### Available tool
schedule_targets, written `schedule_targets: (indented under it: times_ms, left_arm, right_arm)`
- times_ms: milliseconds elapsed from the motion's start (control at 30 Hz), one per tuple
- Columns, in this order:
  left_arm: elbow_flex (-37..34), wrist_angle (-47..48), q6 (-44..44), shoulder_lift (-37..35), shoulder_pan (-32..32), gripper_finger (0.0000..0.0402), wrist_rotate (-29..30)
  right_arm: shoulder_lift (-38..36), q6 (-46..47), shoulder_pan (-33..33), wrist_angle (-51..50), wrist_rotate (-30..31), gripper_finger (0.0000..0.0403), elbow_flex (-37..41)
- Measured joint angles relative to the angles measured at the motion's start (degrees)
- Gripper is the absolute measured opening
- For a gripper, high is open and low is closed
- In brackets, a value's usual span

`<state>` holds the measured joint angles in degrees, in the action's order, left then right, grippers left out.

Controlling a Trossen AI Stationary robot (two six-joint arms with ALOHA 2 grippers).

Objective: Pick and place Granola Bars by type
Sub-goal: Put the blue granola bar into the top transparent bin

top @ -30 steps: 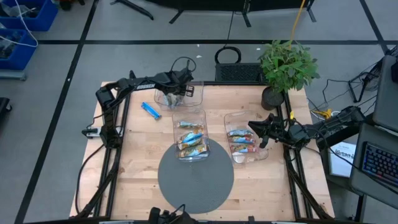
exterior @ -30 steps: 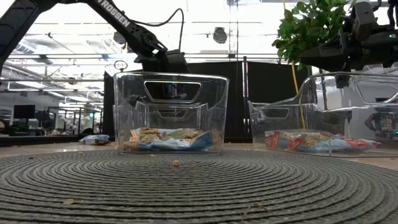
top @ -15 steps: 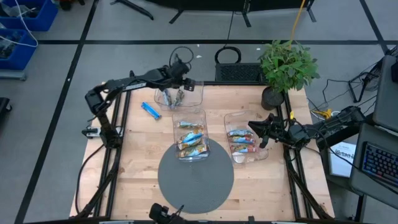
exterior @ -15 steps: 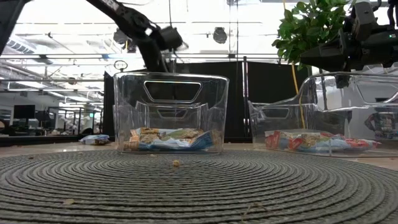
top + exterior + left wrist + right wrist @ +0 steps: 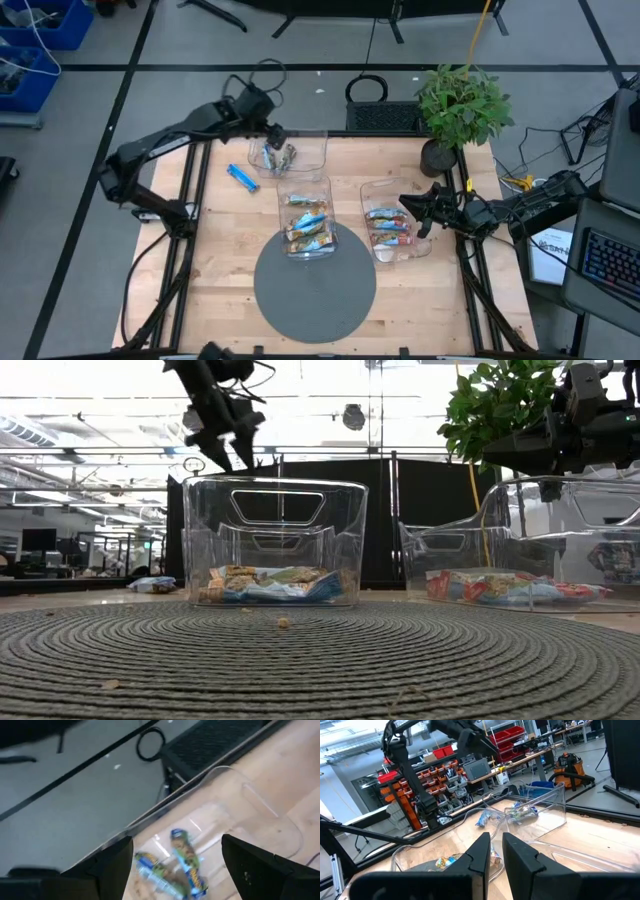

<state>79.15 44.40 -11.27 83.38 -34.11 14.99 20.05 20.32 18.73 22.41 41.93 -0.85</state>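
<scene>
Left gripper [image 5: 172,862] sits above the clear bin [image 5: 310,150] at the table's far edge, fingers spread wide with nothing between them; in the left wrist view two or three granola bars [image 5: 186,857] lie loose on that bin's floor directly below. Right gripper [image 5: 415,212] waits over the bin [image 5: 420,245] near the table's right edge, fingers nearly together and empty. A third bin [image 5: 325,190] at mid-table, its near end on the round grey woven mat [image 5: 315,295], holds a pile of tan bars with light-blue markings [image 5: 308,225]; the right-hand bin holds tan bars with red markings [image 5: 388,228]. One bright blue bar [image 5: 241,177] lies alone on bare wood toward the table's left edge, just off the far bin's near-left corner and close to the middle bin. Judgement: the bars look light, with thin crinkly foil wrappers over a fairly stiff core, so likely slick and prone to skating on the wood. The loose blue bar is probably best pinched across its short width at mid-length, fingers straddling the long sides; gripping a crimped end would likely let it swing or slip.
</scene>
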Motion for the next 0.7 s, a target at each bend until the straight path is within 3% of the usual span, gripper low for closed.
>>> schedule_targets:
  times_ms: [233, 700]
  left_arm:
    - [0.0, 8.9, -6.9, -6.9, -0.6, 0.0305, 5.9]
    - [-1.9, 17.5, -25.3, -17.2, -4.8, 0.0305, 6.1]
  right_arm:
    - [0.0, 0.0, 0.0, 0.0, 0.0, 0.0045, 0.0]
    - [0.0, 0.0, 0.0, 0.0, 0.0, 0.0045, 0.0]
